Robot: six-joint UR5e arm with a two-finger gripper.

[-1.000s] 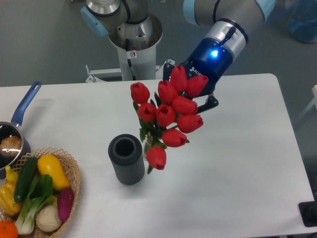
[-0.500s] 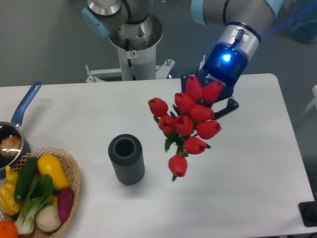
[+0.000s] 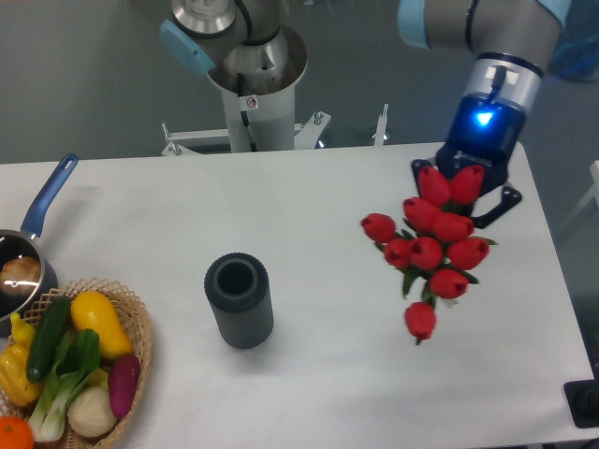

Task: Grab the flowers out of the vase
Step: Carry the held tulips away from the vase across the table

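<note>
From my remote seat: white table (image 3: 309,201) spans the view. Wicker basket (image 3: 138,329) of vegetables sits at the near-left corner, with a blue-handled saucepan (image 3: 23,257) behind it. Flowers (image 3: 432,241) hang clear above the table's right side, well apart from the vase (image 3: 240,301), which stands upright, mouth open. Gripper (image 3: 468,192) is clamped on the bunch, its fingers mostly hidden behind the buds.

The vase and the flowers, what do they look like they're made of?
The vase looks like matte dark grey plastic or rubber: fine vertical ribs, no shine. The flowers, held in the gripper, look artificial, perhaps plastic or foam: uniform smooth red buds, all alike in shape, with stiff green leaves. The picture cannot confirm either.
</note>
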